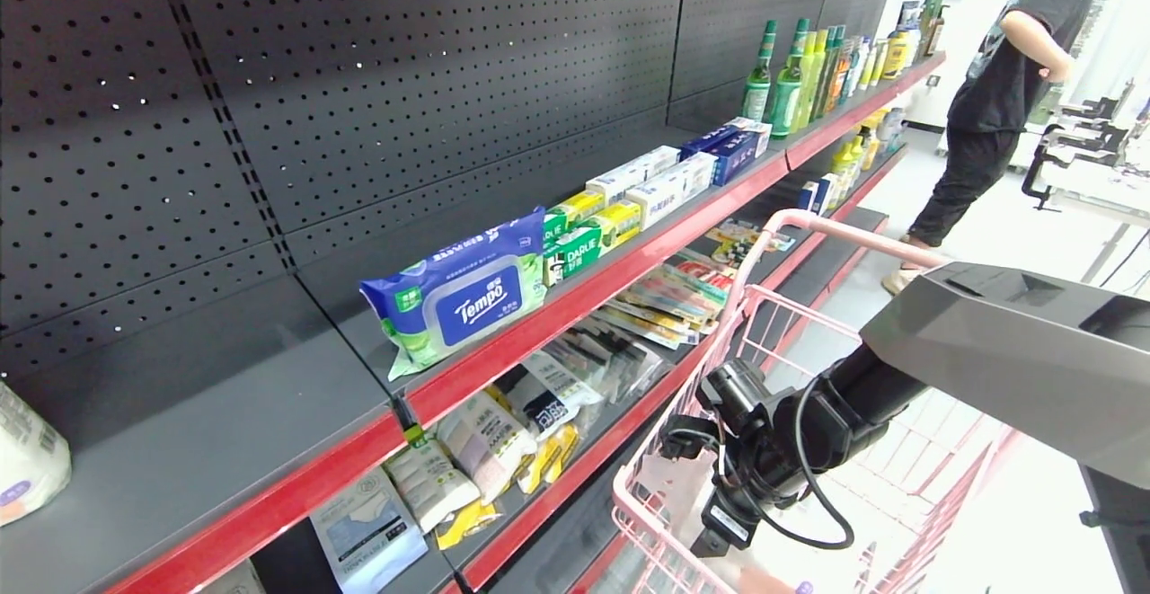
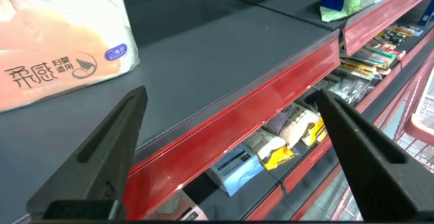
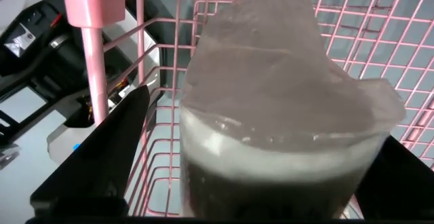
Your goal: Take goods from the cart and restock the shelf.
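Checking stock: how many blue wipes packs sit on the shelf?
1: the wipes pack lies on the shelf, next to green boxes; others may be hidden.

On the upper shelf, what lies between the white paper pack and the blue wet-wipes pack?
Nothing: the grey shelf board between the paper pack and the wet-wipes pack is bare, seen in the head and left wrist views.

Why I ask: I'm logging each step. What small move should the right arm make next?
Probably close the right end effector on the clear-wrapped pack and lift it straight up. The pack sits between the open fingers inside the pink cart, a gap showing beside one finger, and the grey shelf has bare room.
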Available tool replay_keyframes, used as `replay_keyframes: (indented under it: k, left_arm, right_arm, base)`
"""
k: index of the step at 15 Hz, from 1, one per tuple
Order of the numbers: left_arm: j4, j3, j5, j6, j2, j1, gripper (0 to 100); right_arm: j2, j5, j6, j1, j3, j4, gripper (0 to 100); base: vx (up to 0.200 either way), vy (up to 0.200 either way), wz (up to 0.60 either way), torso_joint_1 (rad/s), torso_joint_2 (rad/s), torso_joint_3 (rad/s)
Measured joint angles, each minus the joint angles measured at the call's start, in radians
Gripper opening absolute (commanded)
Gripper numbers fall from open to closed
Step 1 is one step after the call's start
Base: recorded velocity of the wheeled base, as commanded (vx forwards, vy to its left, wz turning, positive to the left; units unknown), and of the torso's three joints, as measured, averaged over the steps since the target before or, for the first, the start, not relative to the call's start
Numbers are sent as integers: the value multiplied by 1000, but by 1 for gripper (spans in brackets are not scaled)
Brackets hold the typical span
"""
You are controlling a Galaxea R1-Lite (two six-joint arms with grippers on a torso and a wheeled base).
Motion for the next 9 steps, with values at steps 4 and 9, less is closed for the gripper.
replay_keyframes:
  k: [4, 9]
  left_arm:
    - [0, 0, 0, 1, 0, 0, 100]
    - [0, 0, 0, 2, 0, 1, 100]
  right_arm:
    - [0, -2, 0, 0, 1, 0, 100]
    - [0, -2, 0, 1, 4, 0, 100]
  base:
    - [0, 0, 0, 0, 0, 0]
    - [0, 0, 0, 0, 0, 0]
